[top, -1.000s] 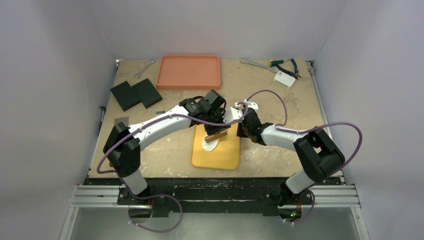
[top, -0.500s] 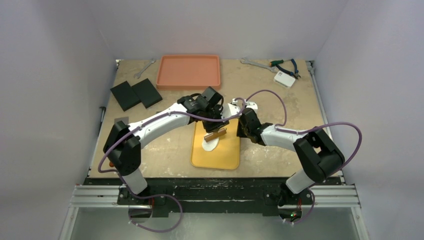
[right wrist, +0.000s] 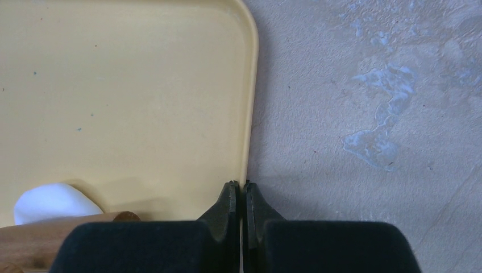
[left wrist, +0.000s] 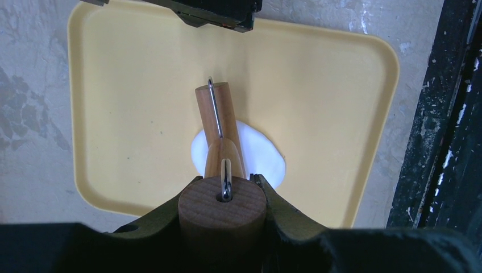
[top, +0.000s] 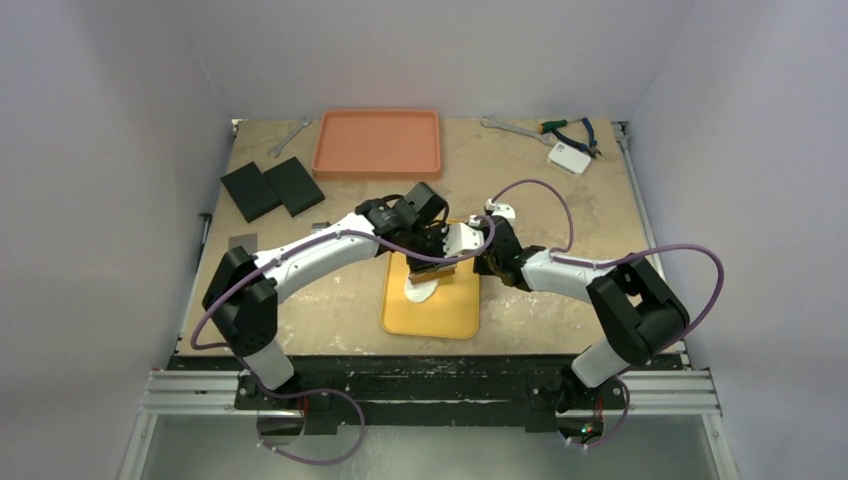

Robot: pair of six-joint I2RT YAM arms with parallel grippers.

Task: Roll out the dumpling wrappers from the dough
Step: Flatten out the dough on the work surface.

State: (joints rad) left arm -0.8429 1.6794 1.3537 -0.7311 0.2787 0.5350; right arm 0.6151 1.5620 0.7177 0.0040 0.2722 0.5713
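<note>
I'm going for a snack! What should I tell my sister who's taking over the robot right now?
Left claw: shut on the rolling pin, which lies over the white dough.
Right claw: shut, at the edge of the yellow tray. I cannot tell if it pinches the rim.
Done: the dough is a flat white patch on the tray.
Left: probably more rolling to get it thin and round.

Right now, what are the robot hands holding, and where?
Left gripper: the wooden rolling pin, by its round end handle. Right gripper: shut at the yellow tray's rim; a pinch cannot be told.
</note>
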